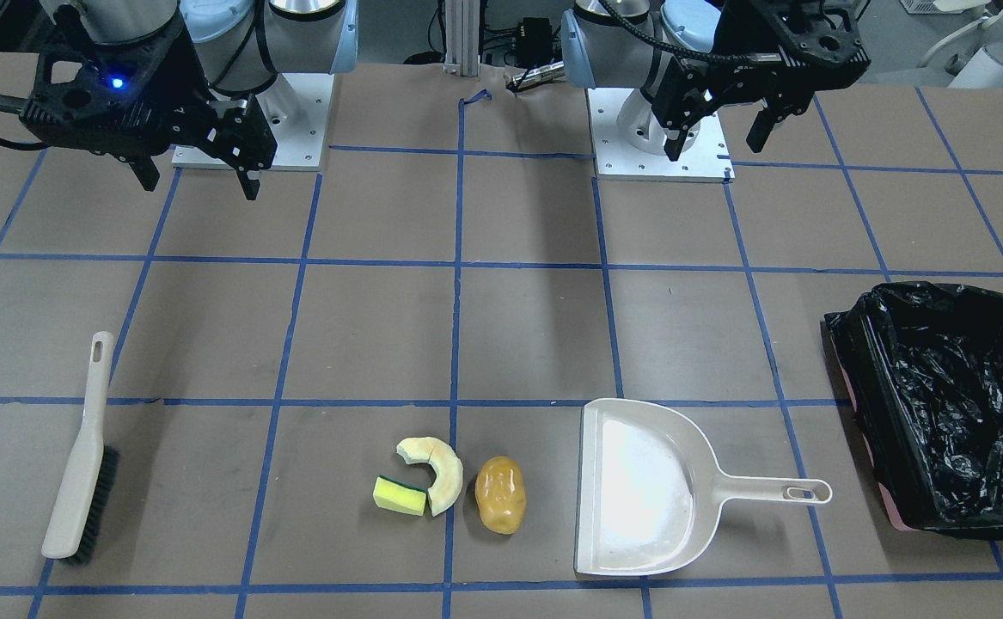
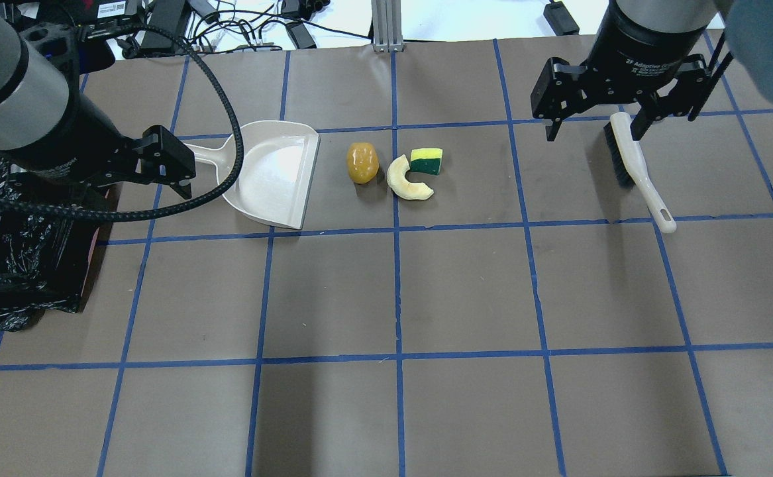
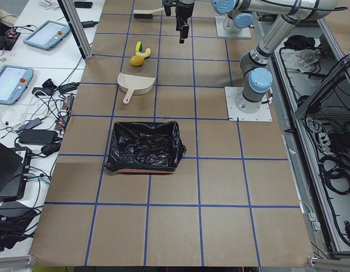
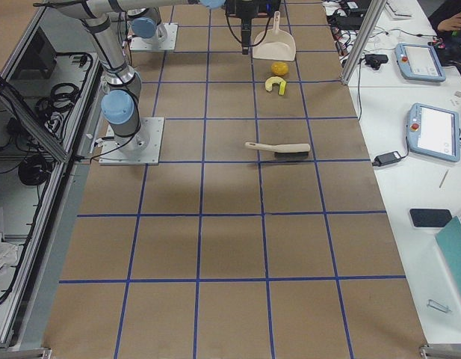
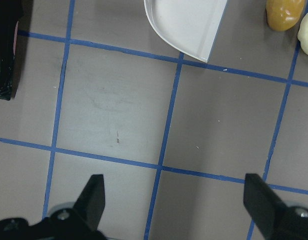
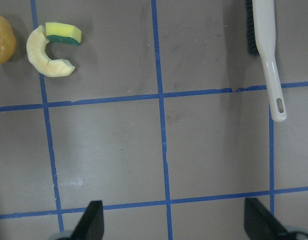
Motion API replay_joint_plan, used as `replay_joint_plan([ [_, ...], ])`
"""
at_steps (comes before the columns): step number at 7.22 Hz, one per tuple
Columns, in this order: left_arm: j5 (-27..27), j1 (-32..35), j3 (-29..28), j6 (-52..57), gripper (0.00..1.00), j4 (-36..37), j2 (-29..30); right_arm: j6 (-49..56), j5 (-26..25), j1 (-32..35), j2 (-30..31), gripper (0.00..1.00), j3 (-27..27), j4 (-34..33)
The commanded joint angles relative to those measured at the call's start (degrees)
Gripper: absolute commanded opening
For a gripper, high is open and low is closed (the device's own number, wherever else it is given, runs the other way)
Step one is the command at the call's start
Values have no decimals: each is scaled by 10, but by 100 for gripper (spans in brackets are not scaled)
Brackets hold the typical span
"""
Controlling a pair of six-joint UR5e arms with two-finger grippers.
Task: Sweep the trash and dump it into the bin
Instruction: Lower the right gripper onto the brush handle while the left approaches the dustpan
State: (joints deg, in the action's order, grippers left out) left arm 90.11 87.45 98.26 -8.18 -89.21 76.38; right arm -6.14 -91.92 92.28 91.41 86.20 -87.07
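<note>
There are three pieces of trash: one yellow sponge piece (image 1: 400, 496) with a green edge, one pale melon slice (image 1: 443, 473) and one golden-brown potato (image 1: 500, 494). There is one dustpan (image 1: 639, 490), one brush (image 1: 80, 464) and one bin (image 1: 862, 387) lined with black plastic. All of them rest on the table (image 1: 381, 327).

Both arms hold their grippers high above the table on the robot's side, fingers pointing down. The left gripper (image 1: 718, 129) is spread wide with nothing between its fingers. The dustpan lies ahead of it, farther from the robot, and the bin sits to its outer left. The right gripper (image 1: 200, 176) is likewise spread wide and holds nothing. The brush lies ahead of it, slightly to its outer right.

The trash sits ahead of both grippers and between them. The sponge touches the melon slice on the right gripper's side, and the potato is just beside the slice on the dustpan's side.
</note>
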Motion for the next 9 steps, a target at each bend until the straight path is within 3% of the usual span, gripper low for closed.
replay_joint_plan([
  [1, 0, 0, 0, -1, 100, 0, 2, -1, -1, 0, -1, 100, 0, -5],
  [5, 0, 0, 1, 4, 100, -2, 1, 11, -3, -44, -7, 100, 4, -8],
  [7, 1, -5, 10, 114, 100, -2, -1, 110, -1, -124, -6, 100, 31, -24],
  [9, 6, -16, 11, 231, 100, -1, 4, 187, 0, -178, -9, 100, 76, -105],
])
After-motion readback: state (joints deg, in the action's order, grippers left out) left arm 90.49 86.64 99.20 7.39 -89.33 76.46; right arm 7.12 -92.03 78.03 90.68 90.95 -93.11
